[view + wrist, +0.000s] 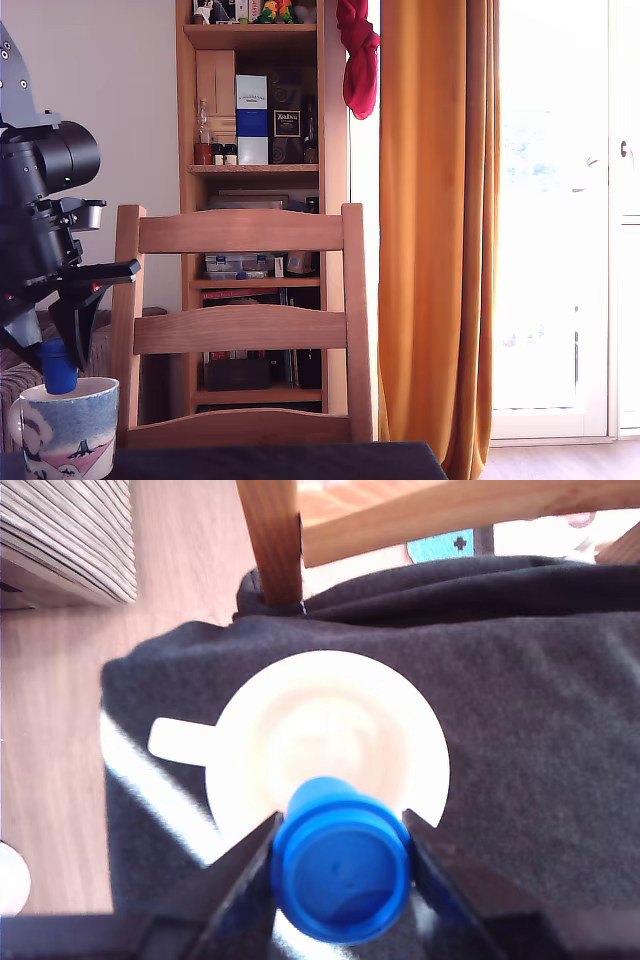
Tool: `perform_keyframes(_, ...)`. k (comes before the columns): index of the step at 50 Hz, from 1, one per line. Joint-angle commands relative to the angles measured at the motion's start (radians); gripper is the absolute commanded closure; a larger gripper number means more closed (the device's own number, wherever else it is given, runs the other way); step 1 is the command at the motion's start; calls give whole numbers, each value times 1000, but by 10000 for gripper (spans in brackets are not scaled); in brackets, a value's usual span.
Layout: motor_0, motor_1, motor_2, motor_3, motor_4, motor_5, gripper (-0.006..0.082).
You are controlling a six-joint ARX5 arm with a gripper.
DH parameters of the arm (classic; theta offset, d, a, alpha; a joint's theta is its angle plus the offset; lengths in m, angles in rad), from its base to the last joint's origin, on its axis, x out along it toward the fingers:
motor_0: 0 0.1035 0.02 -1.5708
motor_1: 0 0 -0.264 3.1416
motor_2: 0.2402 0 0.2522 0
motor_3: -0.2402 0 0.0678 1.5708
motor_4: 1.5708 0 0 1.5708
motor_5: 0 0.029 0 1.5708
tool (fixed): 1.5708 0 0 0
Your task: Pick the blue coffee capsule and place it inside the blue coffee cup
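Observation:
The blue coffee capsule [59, 368] [342, 862] is a small bright blue tapered cylinder, held between my gripper's [58, 352] [342, 865] two dark fingers. It hangs just above the white rim of the blue coffee cup [68, 428], at the exterior view's lower left. The cup is speckled light blue with a pink and white picture low on its side. From the wrist view I look straight down into the cup's white inside [325, 742], with its handle [182, 740] sticking out sideways. The capsule sits over the rim's near edge.
The cup stands on a dark grey cloth [520, 700] covering the table. A wooden chair [240, 330] stands right behind the table. Beyond it are a bookshelf [255, 150], orange curtains [435, 230] and a bright window. A striped cushion [65, 530] lies on the floor side.

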Motion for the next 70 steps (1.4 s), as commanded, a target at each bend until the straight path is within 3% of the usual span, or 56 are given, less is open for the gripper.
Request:
perform_keyframes(1, 1, 47, -8, 7, 9, 4, 556)
perform_keyframes(13, -3, 89, -8, 0, 37, 3, 536)
perform_keyframes(26, -2, 88, -8, 11, 37, 4, 258)
perform_keyframes(46, -2, 77, 81, -29, 36, 5, 265)
perform_keyframes(51, -2, 69, 118, -53, 36, 5, 335)
perform_keyframes(63, -2, 64, 171, -138, 34, 38, 700)
perform_keyframes(70, -4, 49, 170, -145, 32, 79, 737)
